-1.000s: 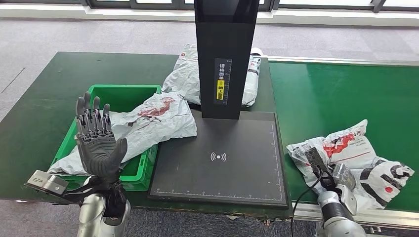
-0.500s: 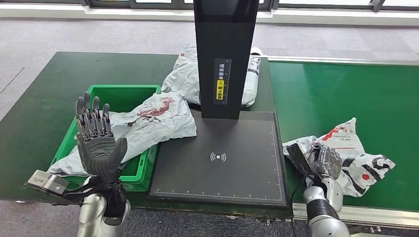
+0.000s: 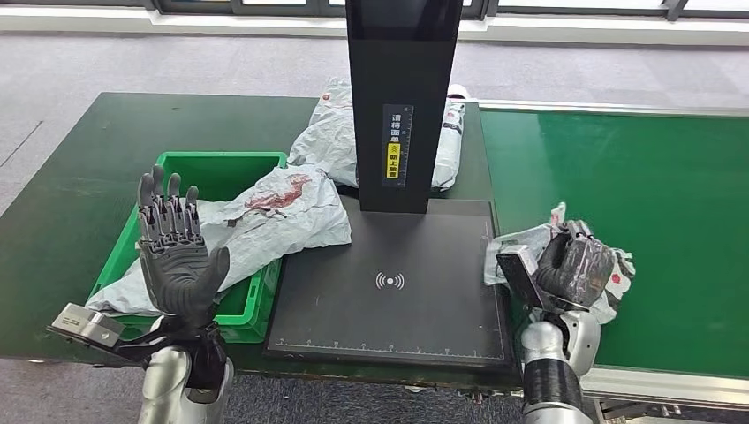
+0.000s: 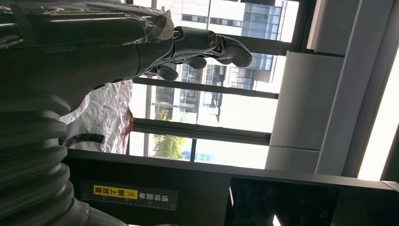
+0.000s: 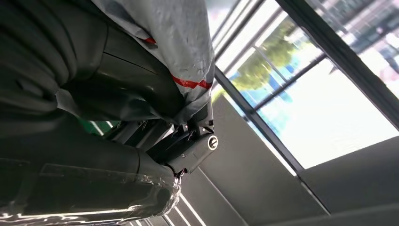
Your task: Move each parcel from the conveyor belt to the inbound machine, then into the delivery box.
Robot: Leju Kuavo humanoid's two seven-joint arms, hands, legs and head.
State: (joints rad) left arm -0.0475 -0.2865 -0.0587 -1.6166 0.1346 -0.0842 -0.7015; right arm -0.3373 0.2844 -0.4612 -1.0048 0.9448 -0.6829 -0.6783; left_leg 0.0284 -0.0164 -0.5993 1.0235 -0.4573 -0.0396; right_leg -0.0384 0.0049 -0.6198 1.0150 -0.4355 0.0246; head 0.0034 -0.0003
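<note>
My right hand (image 3: pixel 570 269) grips a crumpled grey parcel (image 3: pixel 521 240) with red and black print, lifted off the green conveyor belt (image 3: pixel 618 168) at the right edge of the black inbound machine's scan plate (image 3: pixel 389 291). In the right wrist view the parcel (image 5: pixel 174 42) bulges out over my dark fingers (image 5: pixel 188 148). My left hand (image 3: pixel 177 256) stands upright and open, fingers spread, in front of the green delivery box (image 3: pixel 221 168). A second grey parcel (image 3: pixel 265 216) lies across that box, overhanging its right rim. In the left wrist view my left hand's fingers (image 4: pixel 207 44) hold nothing.
The machine's tall black column (image 3: pixel 402 97) rises from the back of the plate. Another grey parcel (image 3: pixel 331 132) lies behind the column on the dark green table (image 3: pixel 79 177). The belt's far stretch is bare green.
My right hand has closed on the parcel, bunched it up and carried it left and upward off the belt toward the scan plate. The left hand has stayed still.
</note>
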